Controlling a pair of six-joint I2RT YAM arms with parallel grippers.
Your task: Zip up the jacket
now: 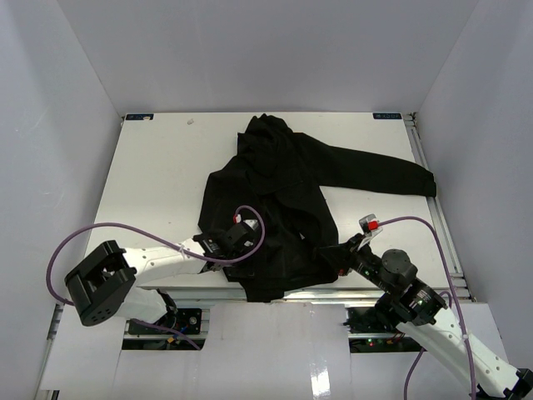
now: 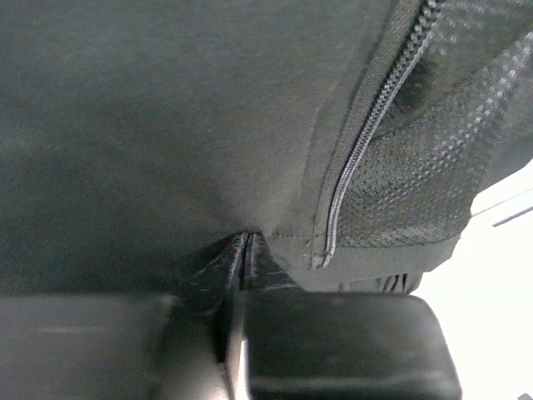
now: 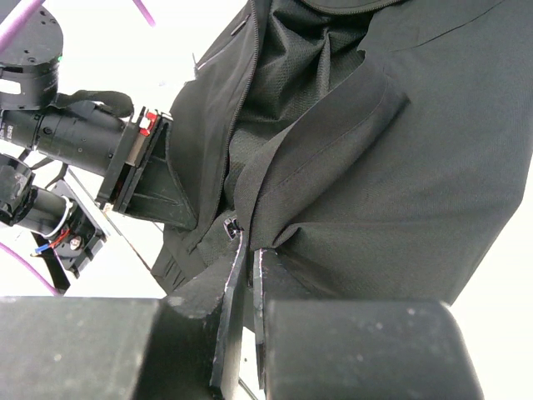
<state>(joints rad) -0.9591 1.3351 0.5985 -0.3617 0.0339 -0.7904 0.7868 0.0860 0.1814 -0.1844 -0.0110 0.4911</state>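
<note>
Sprawling mid-frame over the white table (image 1: pixel 158 183) as a black, faintly shiny jacket (image 1: pixel 283 187), front unzipped, one sleeve (image 1: pixel 375 173) flung right. Shows mesh lining (image 2: pixel 433 150) and grey zipper teeth (image 2: pixel 366 133). Pinched at the lower hem (image 1: pixel 275 287) by left gripper (image 2: pixel 243 283) and right gripper (image 3: pixel 248 275), both squeezed tight on fabric.

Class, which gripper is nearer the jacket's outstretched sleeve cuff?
Right. The right gripper pinches the jacket toward the cuff; the left gripper pinches its opposite side.

From my station I count one jacket (image 1: pixel 287 192), one zipper (image 2: pixel 366 142), one table (image 1: pixel 158 183), two claws, the left claw (image 1: pixel 250 236) and right claw (image 1: pixel 337 250), and two purple cables, the left cable (image 1: pixel 83 234) and right cable (image 1: pixel 416 220).
</note>
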